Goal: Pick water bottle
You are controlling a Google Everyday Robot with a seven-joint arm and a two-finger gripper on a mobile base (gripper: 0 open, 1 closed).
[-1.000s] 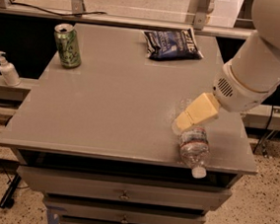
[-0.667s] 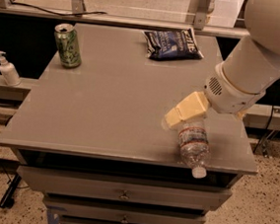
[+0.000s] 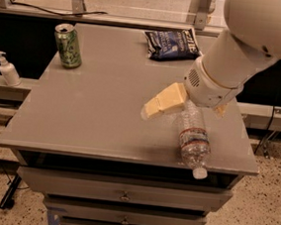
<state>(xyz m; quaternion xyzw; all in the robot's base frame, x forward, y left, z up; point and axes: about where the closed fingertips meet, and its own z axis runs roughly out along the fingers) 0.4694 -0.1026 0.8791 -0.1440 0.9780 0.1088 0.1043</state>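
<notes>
The water bottle (image 3: 193, 139) is clear ribbed plastic with a white-and-red label. It lies on its side at the front right of the grey table (image 3: 101, 110), its white cap (image 3: 200, 173) sticking out over the front edge. My gripper (image 3: 184, 111) is low over the bottle's base end, open. One tan finger (image 3: 164, 101) shows to the left of the bottle, and a bit of the other shows to its right. The big white arm (image 3: 234, 64) hides the bottle's far end.
A green drink can (image 3: 68, 45) stands at the back left of the table. A dark blue snack bag (image 3: 172, 44) lies at the back, just beyond the arm. A small white pump bottle (image 3: 8, 70) stands on a ledge to the left. Drawers (image 3: 122, 195) are below the table.
The arm and gripper have moved left over the bottle's base end. The bottle has not moved.
</notes>
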